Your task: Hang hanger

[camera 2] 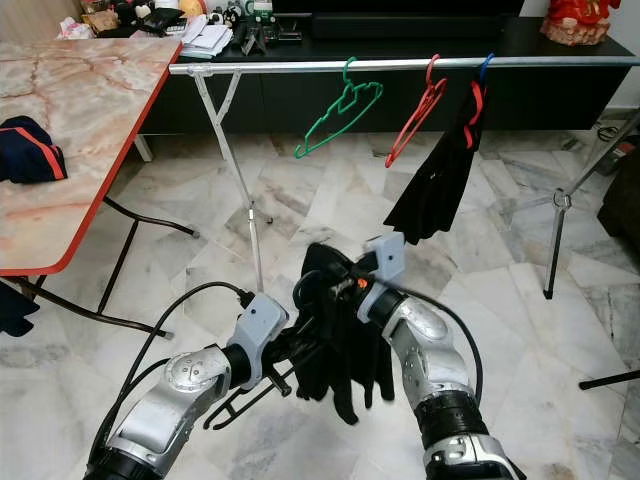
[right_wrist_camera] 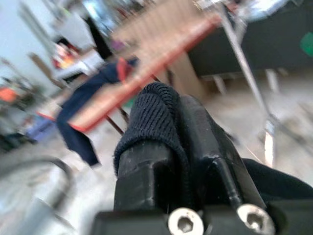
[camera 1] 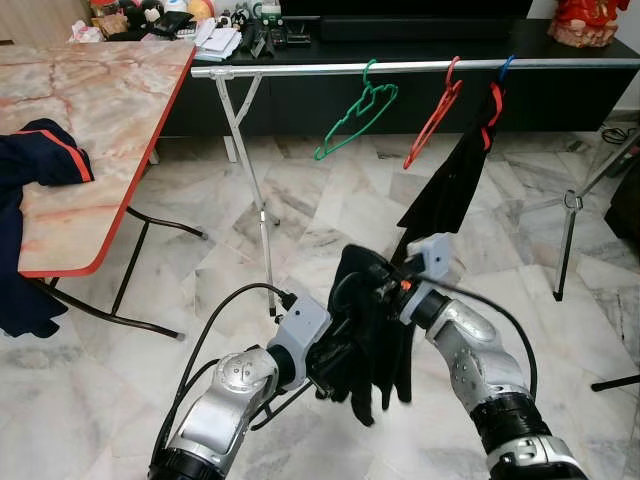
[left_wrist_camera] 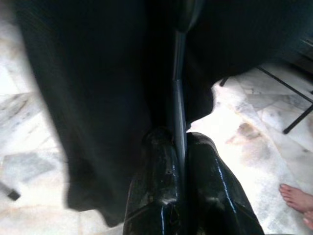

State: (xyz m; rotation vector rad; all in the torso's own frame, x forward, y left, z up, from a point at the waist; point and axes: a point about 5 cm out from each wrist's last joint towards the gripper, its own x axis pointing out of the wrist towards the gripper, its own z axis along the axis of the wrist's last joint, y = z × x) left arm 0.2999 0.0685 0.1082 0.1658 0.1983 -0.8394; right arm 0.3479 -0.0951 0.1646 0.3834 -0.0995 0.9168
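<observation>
Both arms raised in front of the robot, meeting at a black garment held low over the marble floor, well short of the clothes rail.

Left end effector: fingers pinched together on a thin dark hanger bar, which runs up between them into the black garment. In the right eye view the dark hanger pokes out below the left wrist, beside the hanging cloth.

Right end effector: fingers clamped on a fold of dark knit fabric, which wraps over the fingertips. From the head views it sits at the top of the black garment, just beside the left end effector.

Black garment hangs in limp strips below both end effectors, clear of the floor.

Clothes rail is a silver horizontal bar on folding legs, beyond the garment, in front of a black cabinet. On the rail: green hanger, empty and tilted; red hanger next to it, empty and tilted; further along, a black cloth on a hanger with a blue hook, draping down below the rail.

Table with marble-pattern top and red edge stands at the rail's left end; navy clothing with red trim lies on it and spills over its edge. Clutter on the cabinet top behind the rail, too small to tell.

Bare foot of a person on the floor, seen from the left wrist, past the garment.
</observation>
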